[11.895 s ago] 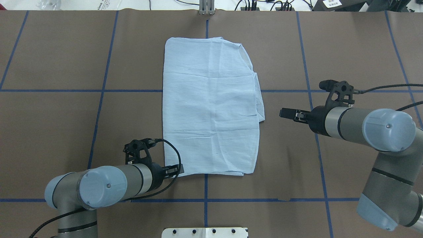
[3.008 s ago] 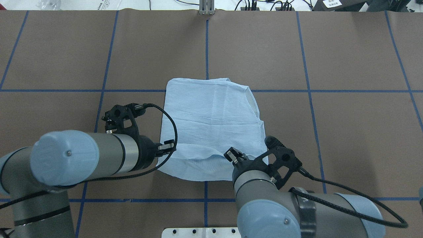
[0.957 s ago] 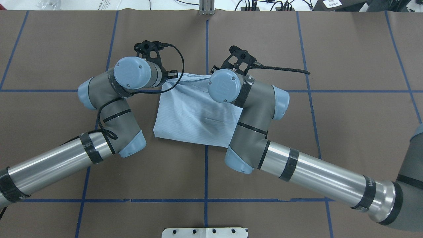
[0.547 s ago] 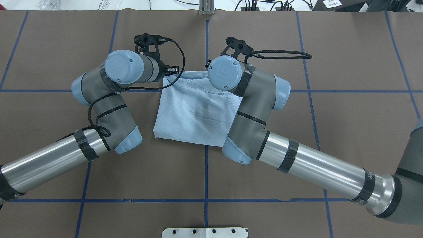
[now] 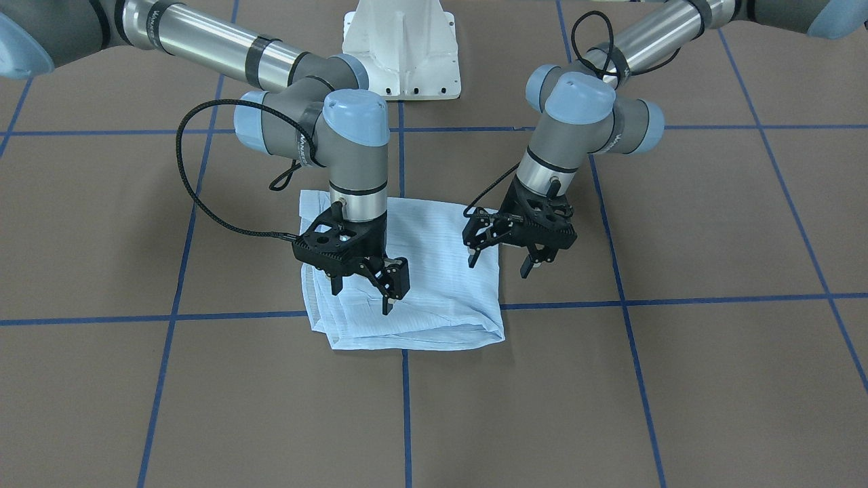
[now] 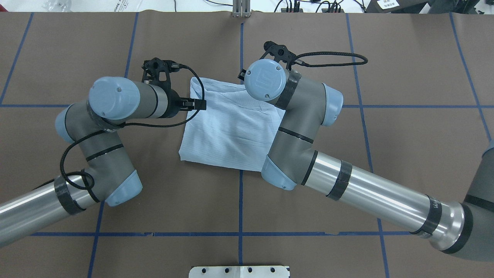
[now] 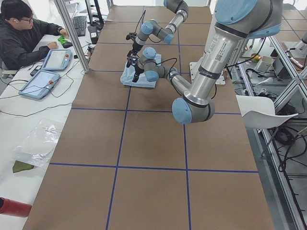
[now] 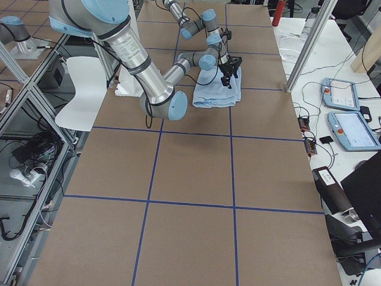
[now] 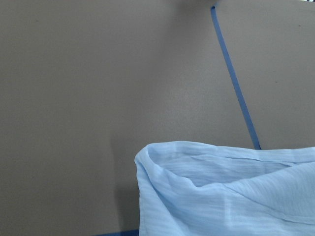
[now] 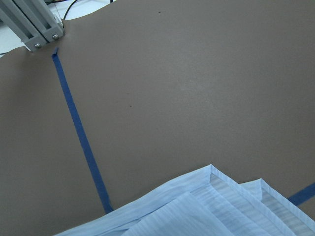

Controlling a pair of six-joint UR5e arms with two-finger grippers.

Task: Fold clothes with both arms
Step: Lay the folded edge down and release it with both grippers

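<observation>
1. Shirt (image 5: pixel 441 285), thin, light blue, finely striped fabric, lies folded into a rough rectangle on the brown paper-covered tabletop (image 5: pixel 678 224). It sits mid-table, over a crossing of blue tape grid lines (image 5: pixel 678 300).
2. Layers are stacked. Edge farthest from robot is uneven, w/ several hems showing in right wrist view.
3. left gripper (image 5: pixel 497 268) (black, two-finger): fingers apart, nothing btwn them, pointing down at shirt's edge on robot's left. One finger is over cloth, the other over bare tabletop.
4. right gripper (image 5: pixel 361 300) (black, two-finger): fingers apart and empty. It is above shirt, near its far edge, twd robot's right.
5. left arm (image 5: pixel 576 129) and right arm (image 5: pixel 352 149), silver-grey tubes w/ light blue joint caps, reach fwd from either side of white pedestal base (image 5: pixel 400 47). Both wrists bend down over shirt.
6. Overhead view: right gripper is hidden under its own wrist. Left gripper shows at shirt's far left corner.
7. Left wrist view: rounded, puffed fold corner of shirt, w/ bare tabletop and a tape line beyond.
</observation>
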